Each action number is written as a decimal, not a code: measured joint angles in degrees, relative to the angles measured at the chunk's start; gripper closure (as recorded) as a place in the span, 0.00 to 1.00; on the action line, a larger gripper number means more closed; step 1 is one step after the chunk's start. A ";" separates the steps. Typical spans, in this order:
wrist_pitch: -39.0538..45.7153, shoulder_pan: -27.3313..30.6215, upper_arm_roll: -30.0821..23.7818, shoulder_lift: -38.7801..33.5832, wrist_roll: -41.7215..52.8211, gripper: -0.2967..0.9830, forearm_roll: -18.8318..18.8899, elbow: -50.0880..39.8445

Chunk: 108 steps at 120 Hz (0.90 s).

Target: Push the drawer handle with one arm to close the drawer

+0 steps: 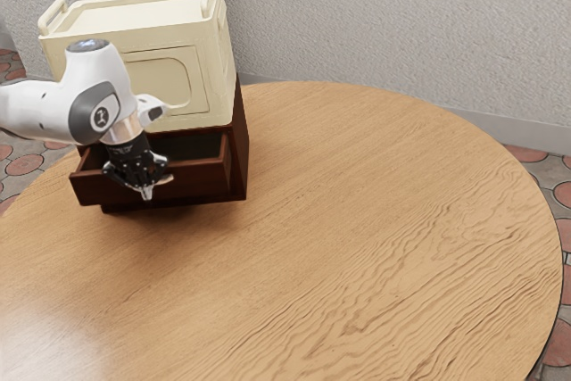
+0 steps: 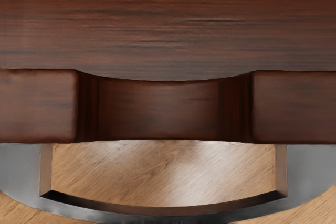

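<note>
In the exterior view my black gripper (image 1: 147, 192) points down at the drawer's outer face, its fingertips together. The dark red-brown drawer (image 1: 201, 177) stands pulled out of its cabinet (image 1: 239, 153), its hollow partly showing. In the wrist view the drawer's front wall (image 2: 163, 109) runs across below my hand, with a shallow scoop along its top edge. A curved handle (image 2: 163, 211) bows outward from that wall, above the table. Whether the fingertips touch the handle cannot be made out.
A cream-coloured box (image 1: 169, 51) with raised end grips rests on top of the cabinet. The round wooden table (image 1: 357, 220) extends from the cabinet toward the exterior view's right, with a textured wall (image 1: 375, 20) behind it.
</note>
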 joint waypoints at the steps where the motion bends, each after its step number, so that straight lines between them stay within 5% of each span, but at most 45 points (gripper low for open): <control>1: 0.09 0.04 0.10 0.03 -0.04 0.85 0.05 0.02; 108: 9.17 1.73 1.52 11.60 -1.47 0.85 2.64 11.56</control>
